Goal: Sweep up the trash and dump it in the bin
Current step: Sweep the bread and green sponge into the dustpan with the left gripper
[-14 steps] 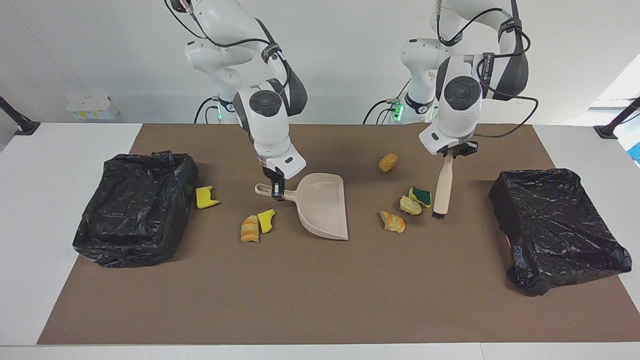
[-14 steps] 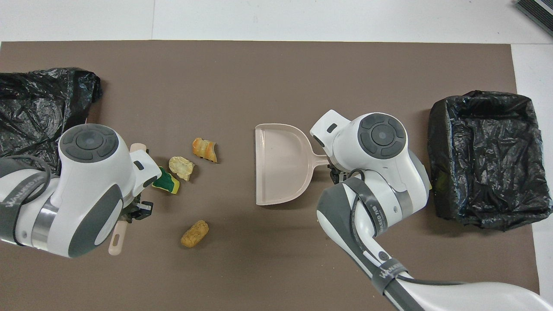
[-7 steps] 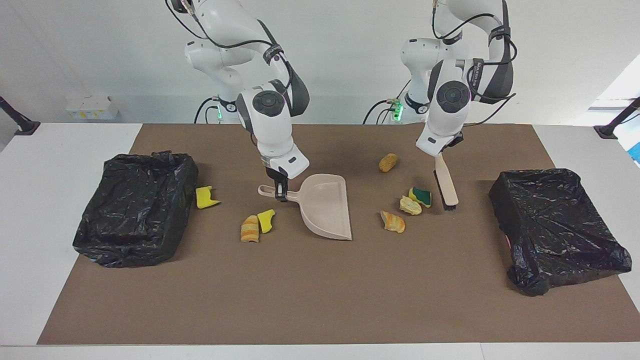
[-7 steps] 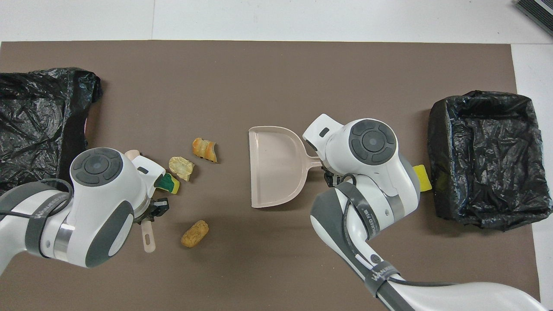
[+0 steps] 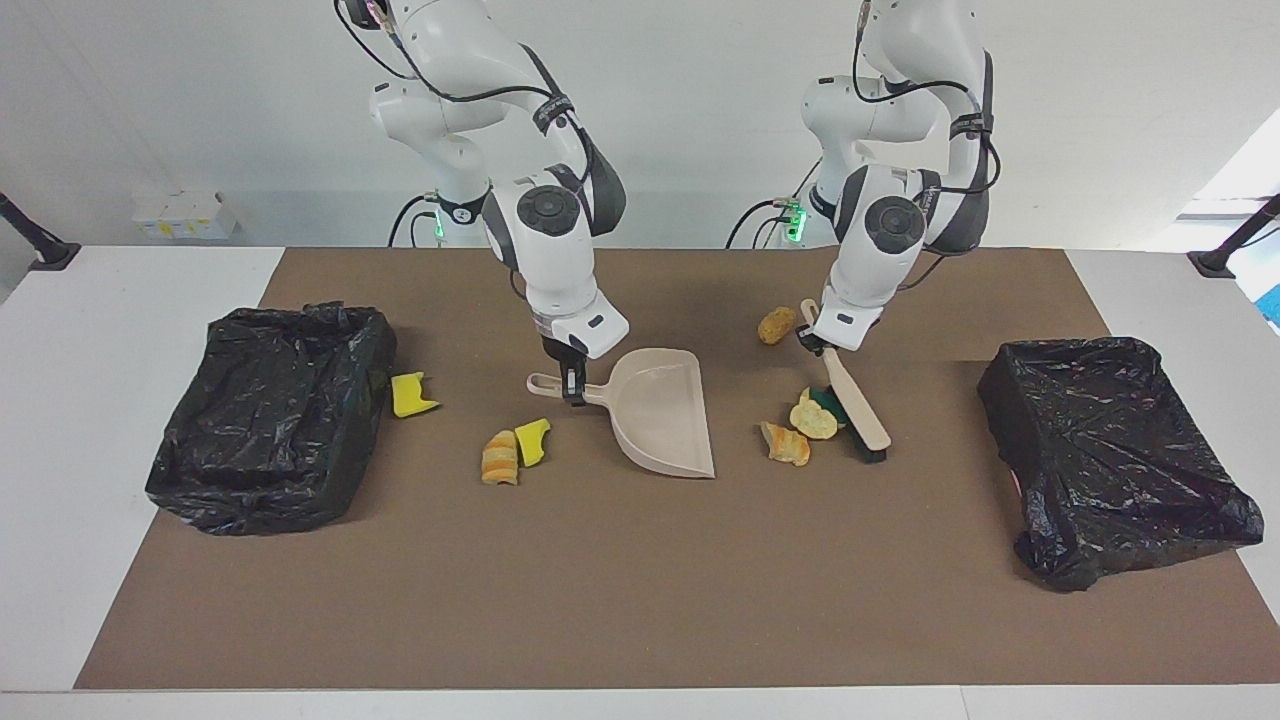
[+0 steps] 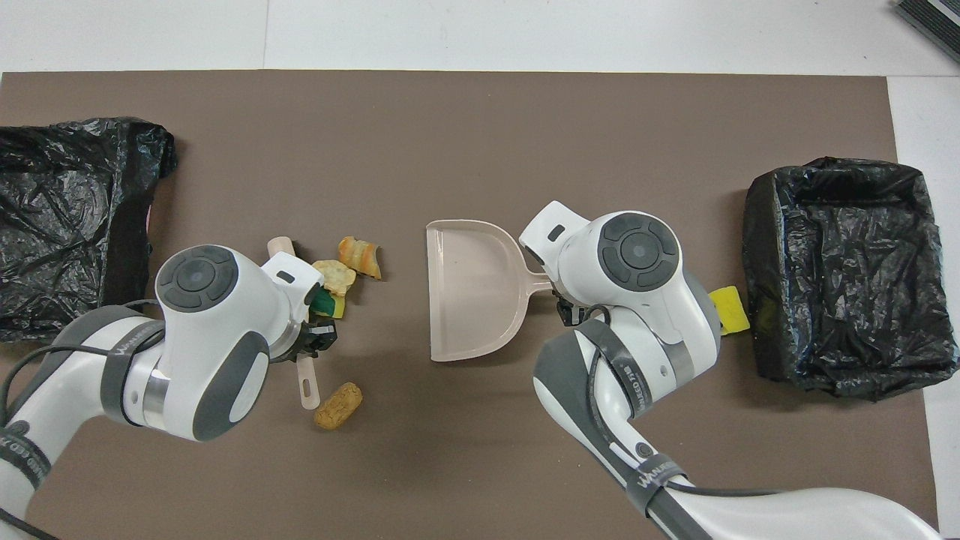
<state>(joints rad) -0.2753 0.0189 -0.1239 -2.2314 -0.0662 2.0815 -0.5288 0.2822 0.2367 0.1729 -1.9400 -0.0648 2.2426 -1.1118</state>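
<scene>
Three scraps (image 5: 805,425) are bunched against the brush (image 5: 855,405), clamped in the left claw (image 5: 812,335); the dustpan (image 5: 665,415), clamped by its handle in the right claw (image 5: 572,385), lies nearby on the counter (image 5: 640,580); sweeping is under way; next, the scraps must be pushed into the pan's mouth.

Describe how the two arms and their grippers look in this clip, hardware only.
Both arms are glossy white with rounded joints, dark grey round joint caps and dark grey bands bearing pale lettering. Black cables loop along the upper links, and green lights glow at both bases. The left gripper and right gripper are small black fingers below white wrist blocks.
</scene>
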